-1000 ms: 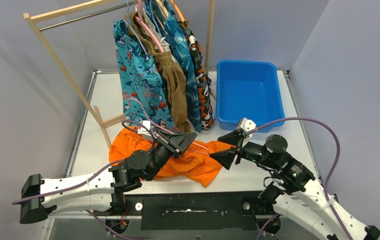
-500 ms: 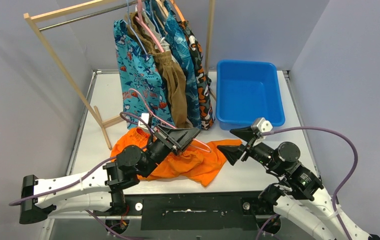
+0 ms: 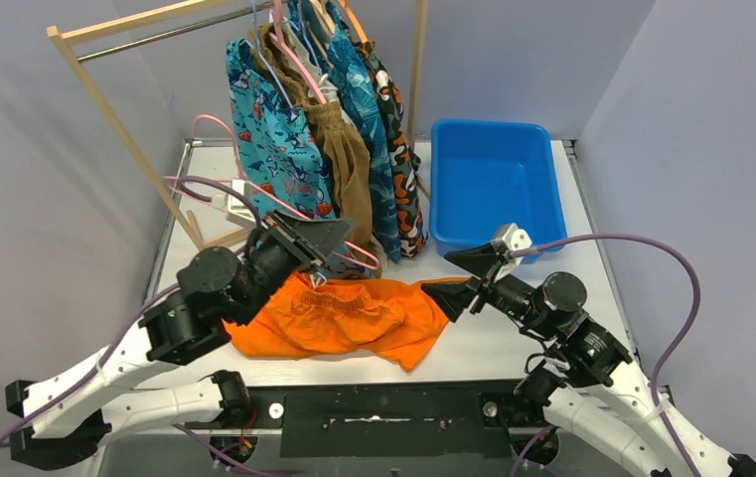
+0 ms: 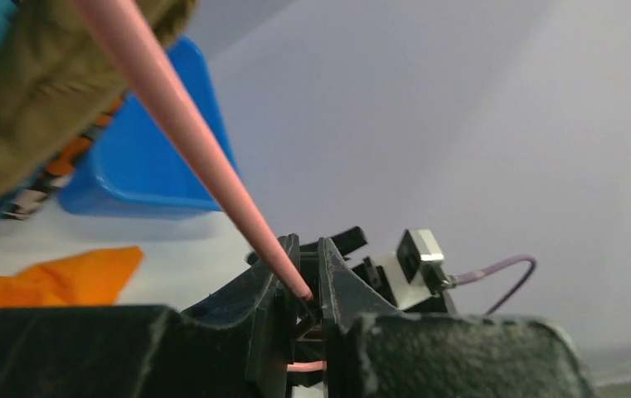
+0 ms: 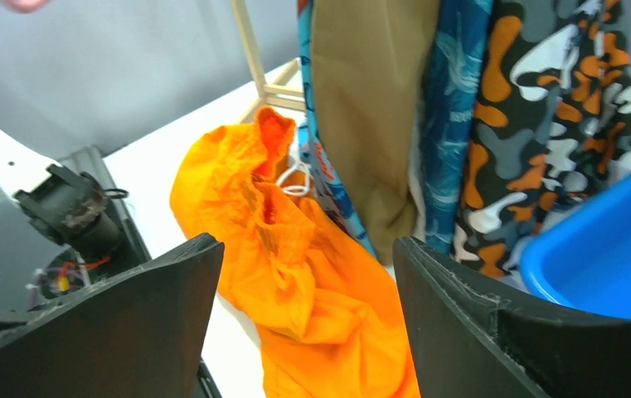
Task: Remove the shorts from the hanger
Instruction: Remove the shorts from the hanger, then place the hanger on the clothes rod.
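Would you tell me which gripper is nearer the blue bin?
Right. The right gripper hovers open just before the near-left corner of the blue bin; the left gripper, jaws shut on the pink hanger, sits farther left by the hanging shorts.

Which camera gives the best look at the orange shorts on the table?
Top external: the orange shorts show nearly whole, lying flat. The right wrist view shows a close but cropped stretch; the left wrist view catches just one corner.

left end effector (image 4: 307, 259) clamped; right end effector (image 5: 307, 269) spread
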